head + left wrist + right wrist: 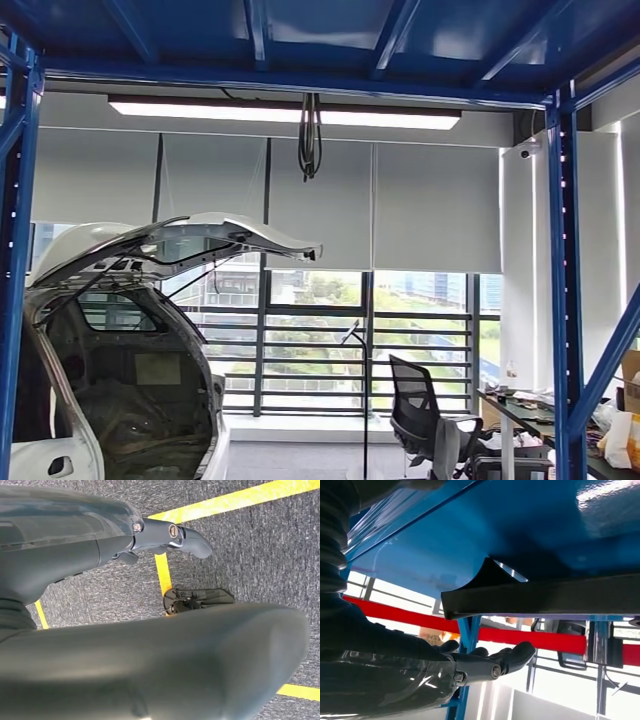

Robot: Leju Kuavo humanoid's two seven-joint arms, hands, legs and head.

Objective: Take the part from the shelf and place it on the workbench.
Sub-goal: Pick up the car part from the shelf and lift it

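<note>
My right hand (486,662) reaches over the blue shelf (546,525) with fingers (516,655) extended and empty, close to the black part (546,597) lying there, while my left hand (151,535) hangs slack, holding nothing.

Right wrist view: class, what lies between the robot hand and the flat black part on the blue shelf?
In the right wrist view, nothing solid: the right robot hand and the black part are apart, with a red beam behind the gap.

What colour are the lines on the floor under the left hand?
Yellow lines on grey carpet; the left wrist view shows them best.
</note>
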